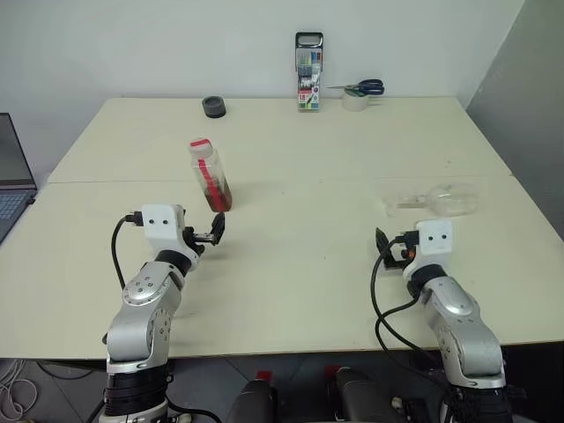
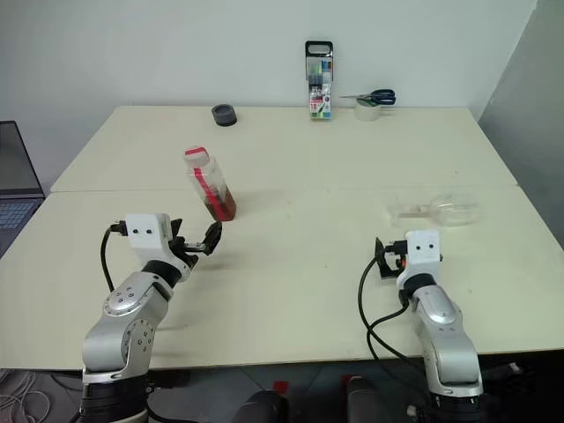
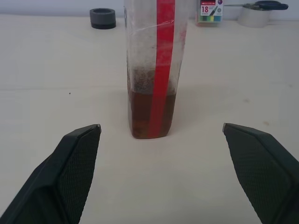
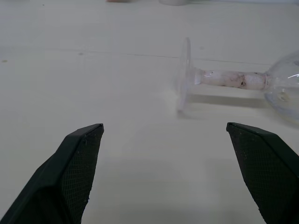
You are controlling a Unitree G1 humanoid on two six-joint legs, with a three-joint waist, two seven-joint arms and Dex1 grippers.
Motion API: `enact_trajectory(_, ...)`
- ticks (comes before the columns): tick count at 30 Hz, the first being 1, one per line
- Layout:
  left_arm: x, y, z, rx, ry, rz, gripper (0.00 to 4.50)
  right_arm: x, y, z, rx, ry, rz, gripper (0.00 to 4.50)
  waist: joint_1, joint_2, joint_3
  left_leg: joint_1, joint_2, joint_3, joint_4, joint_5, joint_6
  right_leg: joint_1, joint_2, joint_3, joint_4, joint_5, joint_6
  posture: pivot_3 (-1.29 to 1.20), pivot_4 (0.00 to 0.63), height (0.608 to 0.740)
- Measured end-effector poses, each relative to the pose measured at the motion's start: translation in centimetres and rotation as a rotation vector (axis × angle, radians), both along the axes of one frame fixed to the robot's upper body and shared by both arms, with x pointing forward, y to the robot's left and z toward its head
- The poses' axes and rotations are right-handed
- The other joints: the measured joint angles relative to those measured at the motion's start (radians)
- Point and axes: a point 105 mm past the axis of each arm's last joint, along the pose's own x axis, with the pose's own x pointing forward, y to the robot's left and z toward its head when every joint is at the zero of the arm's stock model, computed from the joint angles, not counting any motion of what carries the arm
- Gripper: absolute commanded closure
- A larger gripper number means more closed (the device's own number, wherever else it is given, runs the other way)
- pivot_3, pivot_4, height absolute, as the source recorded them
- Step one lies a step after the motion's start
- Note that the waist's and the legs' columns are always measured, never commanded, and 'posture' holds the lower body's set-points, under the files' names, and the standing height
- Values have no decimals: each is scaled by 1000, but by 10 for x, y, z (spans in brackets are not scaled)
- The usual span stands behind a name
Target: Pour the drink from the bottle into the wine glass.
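Note:
The bottle stands upright on the table left of centre, red cap on, a red strip down its side. Brown drink fills its lower part. My left gripper is open just in front of the bottle, level with its base and apart from it; its fingers flank the bottle in the left wrist view. The wine glass lies on its side at the right, foot towards the table's middle. My right gripper is open, short of the glass and a little left of it.
At the table's far edge stand a dark tape roll, a pack of markers and a white tape roll with scissors on top. A laptop sits off the left side. A seam crosses the table.

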Motion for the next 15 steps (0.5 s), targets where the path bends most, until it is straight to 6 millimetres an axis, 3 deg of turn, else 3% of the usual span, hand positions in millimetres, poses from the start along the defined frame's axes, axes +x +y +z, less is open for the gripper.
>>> enact_trajectory(10,0,2,-2,-3,6,6,13,-3,1,4,0,-8,13,0,0,0,0,0,0,0,0,0,0,0,0,0,0,0,0,0,150,740)
enact_trajectory(15,1,2,-2,-5,5,10,13,-19,30,36,64,-53,264,0,0,0,0,0,0,-1,0,0,0,0,0,-1,0,0,0,0,150,740)
